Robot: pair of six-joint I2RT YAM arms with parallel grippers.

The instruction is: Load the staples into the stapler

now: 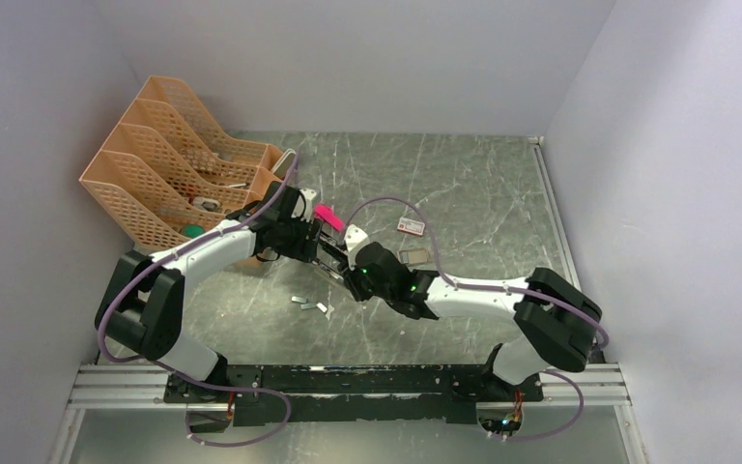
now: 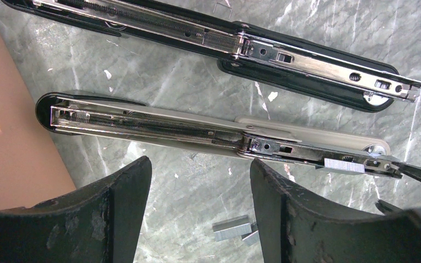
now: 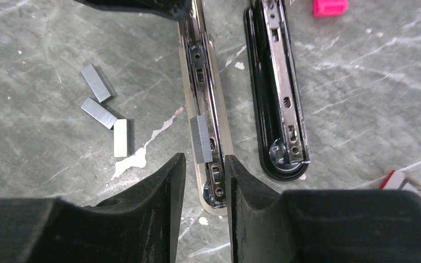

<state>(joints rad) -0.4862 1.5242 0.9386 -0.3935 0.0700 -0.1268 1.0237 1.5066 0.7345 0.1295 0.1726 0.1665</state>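
The black stapler [image 2: 285, 55] lies opened flat on the table, its silver rail up. Beside it a second, pale grey stapler [image 2: 159, 127] lies opened the same way. A short silvery strip of staples [image 3: 201, 138] rests along the grey one's rail near its tip. My right gripper [image 3: 204, 160] stands open by a narrow gap astride that tip, just behind the strip, which it does not hold. My left gripper [image 2: 198, 164] hangs wide open beside the grey stapler's hinge, holding nothing. Loose staples [image 3: 100, 112] lie on the table to the side.
A bright pink plastic piece [image 1: 327, 214] lies behind the staplers. A small white box with red print [image 1: 411, 226] and a small grey tray [image 1: 415, 256] sit to the right. An orange file rack [image 1: 174, 164] fills the back left corner. Walls enclose the table.
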